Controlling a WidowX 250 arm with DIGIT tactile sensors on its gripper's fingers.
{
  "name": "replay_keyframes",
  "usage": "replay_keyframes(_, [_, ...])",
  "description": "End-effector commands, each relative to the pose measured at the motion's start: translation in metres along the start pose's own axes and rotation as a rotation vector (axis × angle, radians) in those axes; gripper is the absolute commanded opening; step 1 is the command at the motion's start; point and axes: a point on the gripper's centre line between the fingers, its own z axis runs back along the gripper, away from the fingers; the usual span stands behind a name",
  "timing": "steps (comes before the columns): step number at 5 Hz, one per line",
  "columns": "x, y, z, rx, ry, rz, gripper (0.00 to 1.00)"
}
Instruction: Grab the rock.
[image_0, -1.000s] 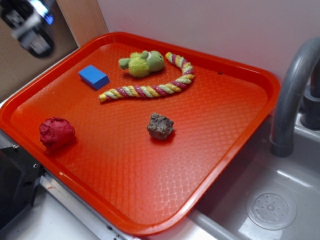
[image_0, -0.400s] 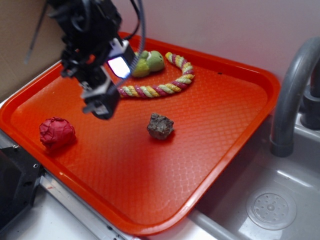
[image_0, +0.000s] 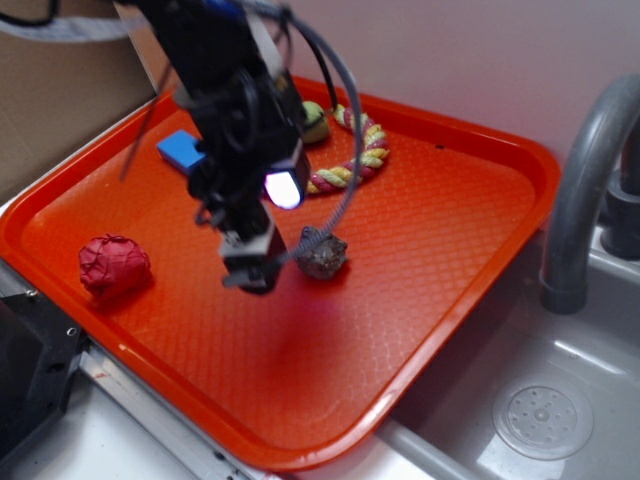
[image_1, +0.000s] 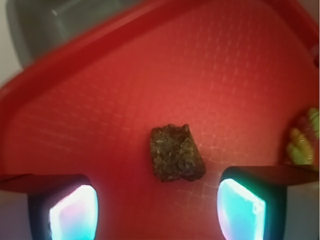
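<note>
The rock (image_0: 322, 254) is a small lumpy grey-brown stone lying near the middle of the red tray (image_0: 420, 260). In the wrist view the rock (image_1: 176, 153) lies just ahead of the gap between my two fingers. My gripper (image_0: 250, 270) hangs above the tray, just left of the rock in the exterior view. It is open and empty, with both glowing pads (image_1: 75, 212) spread wide apart and not touching the rock.
A red wrinkly ball (image_0: 114, 265) sits at the tray's left. A blue block (image_0: 183, 151), a green plush toy (image_0: 313, 120) and a striped rope (image_0: 352, 160) lie at the back, partly hidden by the arm. A grey faucet (image_0: 585, 190) and sink (image_0: 540, 415) stand at the right.
The arm has come in from the upper left and moved right and down across the tray, ending beside the rock. The rock and the other objects have not moved.
</note>
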Motion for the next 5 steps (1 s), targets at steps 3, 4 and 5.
replay_keyframes(3, [0.011, 0.006, -0.040, 0.042, 0.101, -0.005, 0.00])
replay_keyframes(4, [0.008, 0.003, -0.037, 0.064, 0.100, -0.001, 0.00])
replay_keyframes(5, [0.004, 0.008, -0.023, 0.099, 0.120, 0.057, 0.00])
